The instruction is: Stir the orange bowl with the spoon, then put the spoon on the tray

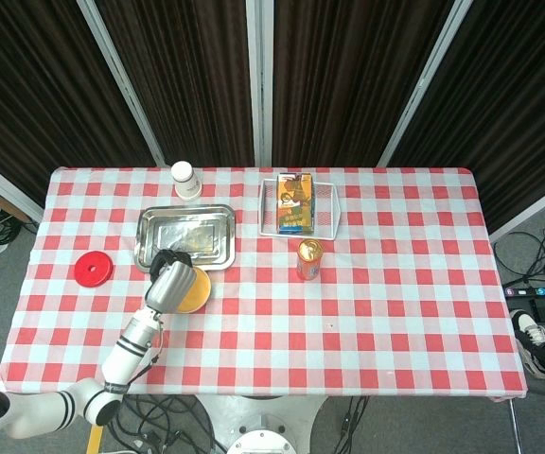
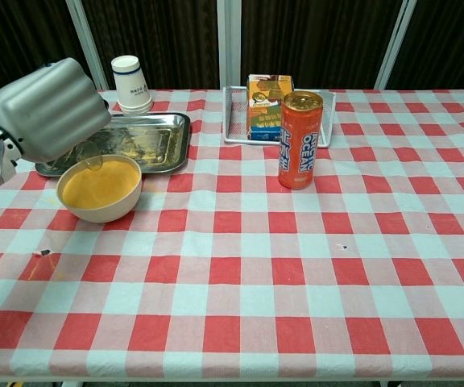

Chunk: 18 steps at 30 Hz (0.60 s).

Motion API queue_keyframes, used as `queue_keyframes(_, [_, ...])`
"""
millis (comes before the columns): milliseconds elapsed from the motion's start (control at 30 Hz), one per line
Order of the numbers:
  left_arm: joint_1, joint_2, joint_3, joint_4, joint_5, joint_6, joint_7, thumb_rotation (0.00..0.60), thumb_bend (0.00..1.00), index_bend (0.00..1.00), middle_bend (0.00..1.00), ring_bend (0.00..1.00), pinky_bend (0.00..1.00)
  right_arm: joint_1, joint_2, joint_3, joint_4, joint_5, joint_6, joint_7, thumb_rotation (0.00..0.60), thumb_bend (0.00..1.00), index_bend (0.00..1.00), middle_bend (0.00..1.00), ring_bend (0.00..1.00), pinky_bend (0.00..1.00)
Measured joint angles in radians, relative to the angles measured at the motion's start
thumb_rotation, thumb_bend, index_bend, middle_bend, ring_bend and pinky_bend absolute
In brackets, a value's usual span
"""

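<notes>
Shiny metal tray point(image 2: 163, 137); matt checked cloth point(image 2: 296, 266).

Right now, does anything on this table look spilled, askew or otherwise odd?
A small dark crumb or fleck lies on the tablecloth in front of the orange bowl; what it is cannot be told. The tray looks smeared. The can stands upright and the paper cups are stacked upside down.

Even, bright overhead light; both views sharp, faint shadows, mild glare on the metal tray point(image 2: 147, 137).
</notes>
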Motion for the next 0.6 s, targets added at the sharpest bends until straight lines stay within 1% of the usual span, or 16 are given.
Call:
queue_keyframes(100, [0.005, -0.002, -0.007, 0.009, 0.004, 0.0, -0.018, 0.6, 0.43, 0.71, 0.89, 0.84, 0.92, 0.002, -0.001, 0.001, -0.001, -0.002, -0.001, -0.003, 0.6, 0.1, 0.0, 0.02, 0.0, 0.0])
queue_keyframes(167, [0.009, -0.006, -0.009, 0.014, 0.003, -0.001, -0.008, 0.6, 0.43, 0.71, 0.89, 0.84, 0.92, 0.003, -0.001, 0.001, -0.002, -0.003, -0.001, -0.005, 0.6, 0.1, 0.0, 0.02, 0.0, 0.0])
queue_keyframes(233, [0.014, -0.009, -0.012, 0.013, -0.006, -0.001, 0.017, 0.6, 0.43, 0.71, 0.89, 0.84, 0.92, 0.004, -0.001, 0.001, -0.003, -0.003, -0.002, -0.007, 0.6, 0.1, 0.0, 0.02, 0.0, 0.0])
queue_keyframes(400, [0.028, -0.013, -0.04, -0.029, -0.079, -0.012, 0.102, 0.6, 0.43, 0.72, 0.89, 0.84, 0.92, 0.003, 0.001, 0.001, -0.005, -0.002, -0.001, -0.008, 0.6, 0.1, 0.0, 0.02, 0.0, 0.0])
queue_keyframes(500, [0.027, -0.006, -0.045, -0.039, -0.08, -0.017, 0.068, 0.6, 0.43, 0.73, 0.89, 0.84, 0.92, 0.001, 0.001, 0.002, -0.005, 0.002, -0.001, -0.009, 0.6, 0.1, 0.0, 0.02, 0.0, 0.0])
queue_keyframes(600, [0.024, 0.005, -0.049, -0.035, -0.053, -0.02, -0.02, 0.6, 0.43, 0.73, 0.89, 0.84, 0.92, 0.003, 0.0, 0.001, -0.006, 0.001, -0.004, -0.008, 0.6, 0.1, 0.0, 0.02, 0.0, 0.0])
